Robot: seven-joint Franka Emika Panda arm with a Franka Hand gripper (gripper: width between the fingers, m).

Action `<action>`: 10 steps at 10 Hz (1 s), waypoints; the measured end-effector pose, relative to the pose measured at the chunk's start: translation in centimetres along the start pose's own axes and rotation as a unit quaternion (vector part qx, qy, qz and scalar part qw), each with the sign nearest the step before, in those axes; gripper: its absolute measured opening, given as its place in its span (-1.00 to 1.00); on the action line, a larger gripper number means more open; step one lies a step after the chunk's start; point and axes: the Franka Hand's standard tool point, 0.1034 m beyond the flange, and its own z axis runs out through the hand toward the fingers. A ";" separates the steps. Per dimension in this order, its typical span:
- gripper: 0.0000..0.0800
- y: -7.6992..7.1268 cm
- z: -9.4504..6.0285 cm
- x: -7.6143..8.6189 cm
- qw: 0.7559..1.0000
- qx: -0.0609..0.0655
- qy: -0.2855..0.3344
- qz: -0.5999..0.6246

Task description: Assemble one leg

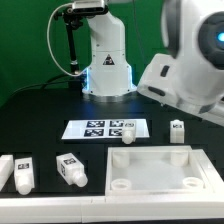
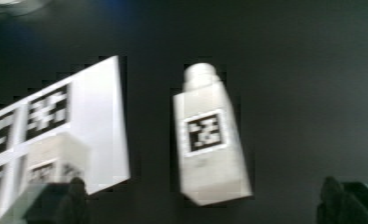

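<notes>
In the wrist view a white leg (image 2: 207,135) lies on the black table, its black-and-white tag up and its round peg end pointing away from my gripper (image 2: 202,205). The gripper is open. Its dark fingertips (image 2: 56,200) stand wide apart on either side of the leg's square end and touch nothing. A second leg (image 2: 60,155) sits at the edge of the marker board (image 2: 56,105). In the exterior view legs show at the marker board's front (image 1: 128,134) and to its right (image 1: 178,130). The gripper itself is hidden there behind the white arm (image 1: 185,70).
The big white square tray-like piece (image 1: 150,168) with corner holes lies at the front right of the exterior view. More legs (image 1: 70,168) (image 1: 22,172) lie at the front left. The robot base (image 1: 108,60) stands at the back. The marker board (image 1: 105,128) lies mid-table.
</notes>
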 end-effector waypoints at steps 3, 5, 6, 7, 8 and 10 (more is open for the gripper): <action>0.62 0.9 -0.4 0.0 0.999 -0.038 0.007 0.011; 0.62 0.9 -0.5 0.5 0.999 -0.031 0.010 0.013; 0.62 1.0 -0.4 0.6 0.999 -0.031 0.011 0.013; 0.62 0.8 -0.2 0.7 0.999 -0.029 0.011 -0.022; 0.62 0.6 0.2 1.0 0.998 -0.015 0.016 -0.060; 0.62 0.7 -0.5 0.2 0.995 0.008 0.040 -0.088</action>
